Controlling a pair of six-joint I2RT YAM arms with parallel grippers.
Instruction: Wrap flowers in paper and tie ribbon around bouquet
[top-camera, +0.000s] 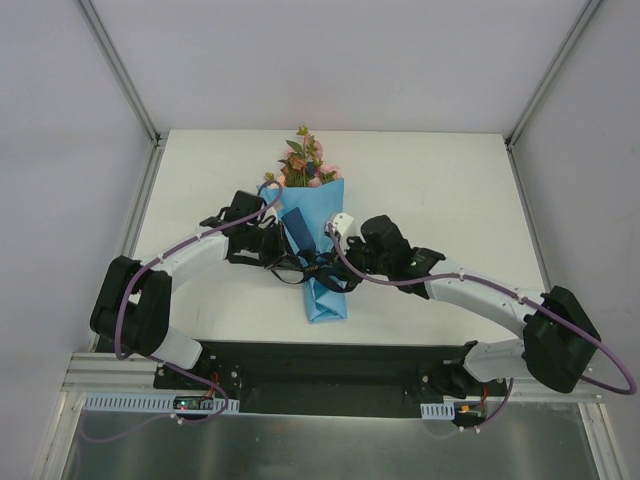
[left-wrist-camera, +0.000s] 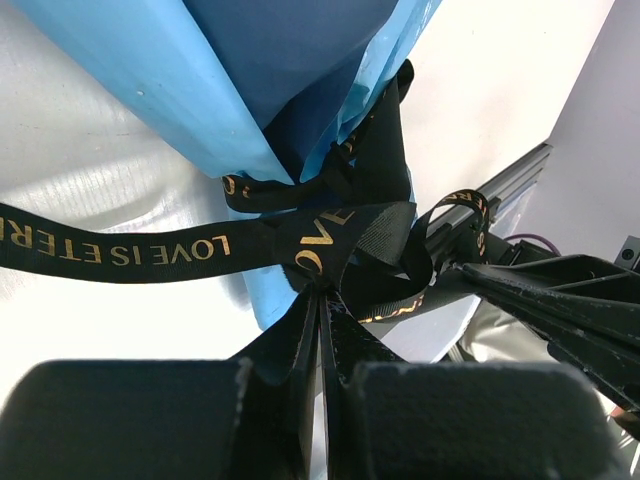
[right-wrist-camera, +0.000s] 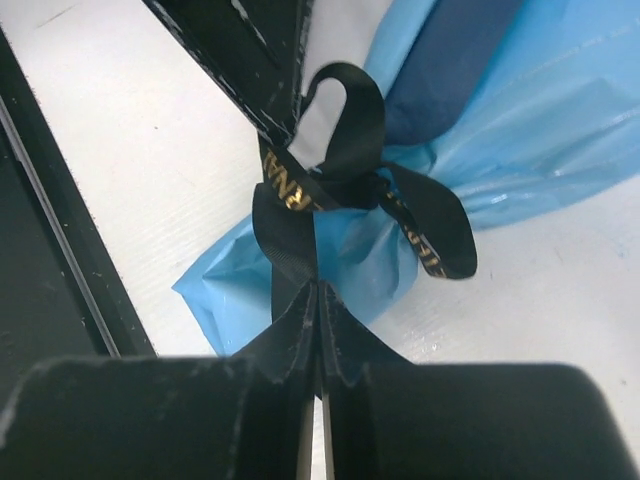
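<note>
we see the left gripper (left-wrist-camera: 320, 305) clenched on one strand of the narrow black gold-lettered ribbon (left-wrist-camera: 130, 250) and the right gripper (right-wrist-camera: 318, 295) pinching another. the ribbon loops around the light blue paper cone bouquet (top-camera: 318, 250), which lies mid white table (top-camera: 450, 200) with its pink and orange blooms (top-camera: 303, 162) farthest.

On table (top-camera: 440, 190) centre lies bouquet (top-camera: 318, 225), flowers (top-camera: 302, 165) at 12 o'clock end, tip at 6 | ribbon (top-camera: 318, 268) around its lower half | my left claw (top-camera: 285, 258) at ribbon's 9 o'clock, touching it | my right claw (top-camera: 340, 268) at 3 o'clock, touching it
</note>
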